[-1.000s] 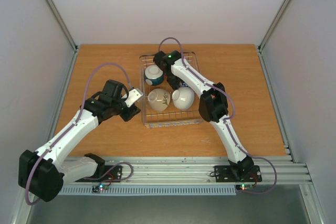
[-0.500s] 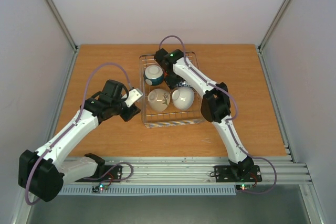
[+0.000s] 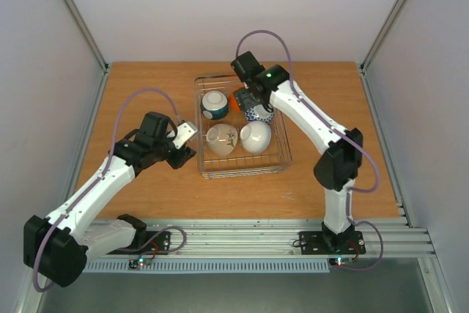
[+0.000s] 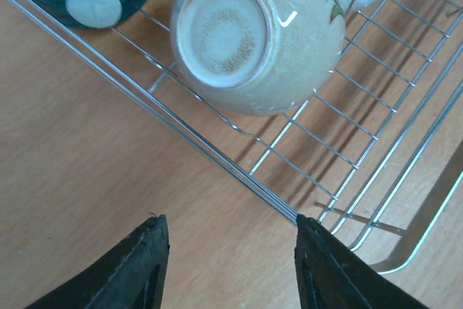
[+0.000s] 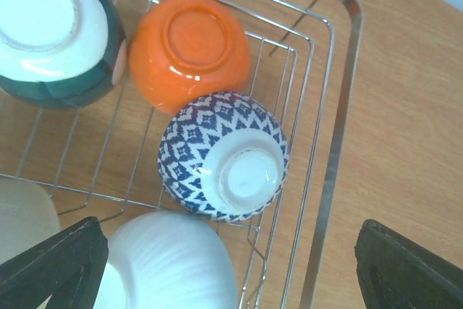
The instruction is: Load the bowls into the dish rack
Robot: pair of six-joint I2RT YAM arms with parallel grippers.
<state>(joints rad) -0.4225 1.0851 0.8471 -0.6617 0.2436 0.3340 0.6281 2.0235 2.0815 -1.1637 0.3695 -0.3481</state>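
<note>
The dish rack (image 3: 282,155), a silver wire basket, holds several bowls lying base-up or on their sides. At its back are a teal-banded bowl (image 5: 51,30), an orange one (image 5: 189,48) and a dark-blue patterned one (image 5: 224,153). The front row has a plain white bowl (image 5: 170,262) and one with a brown sprig (image 4: 260,34). My right gripper (image 5: 233,255) hangs open above the patterned and white bowls, touching neither. My left gripper (image 4: 230,228) is open over the bare table at the rack's left rim wire (image 4: 217,157), with nothing between its fingers.
The rack (image 5: 340,121) stands in the middle of a wooden table (image 3: 146,93). White walls with metal posts close off the left, right and back. An aluminium rail (image 3: 242,236) with both arm bases runs along the near edge.
My right gripper has risen and drawn back from inside the rack, its jaws opening wide; the patterned and orange bowls now show. The left gripper has barely moved.
</note>
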